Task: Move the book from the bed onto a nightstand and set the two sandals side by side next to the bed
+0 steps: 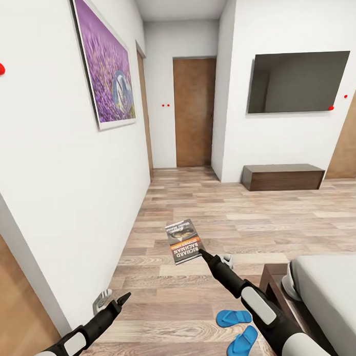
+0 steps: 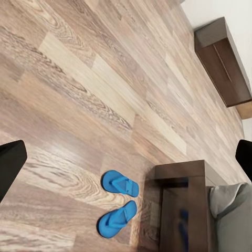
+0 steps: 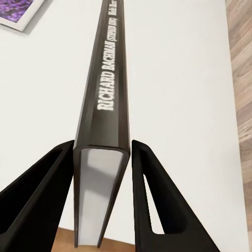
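The right hand (image 1: 205, 255) grips the book (image 1: 183, 241) at its lower edge, holding it out in the air above the floor (image 1: 199, 208). The left hand (image 1: 120, 300) hangs released. Both sandals (image 1: 234, 317) lie together on the floor just beside the bed (image 1: 331, 290) corner.

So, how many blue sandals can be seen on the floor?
2. One sandal lies on the wood floor near the corner of the bed frame. The second sandal lies just beside it, closer to the robot. Others may be hidden behind the right arm.
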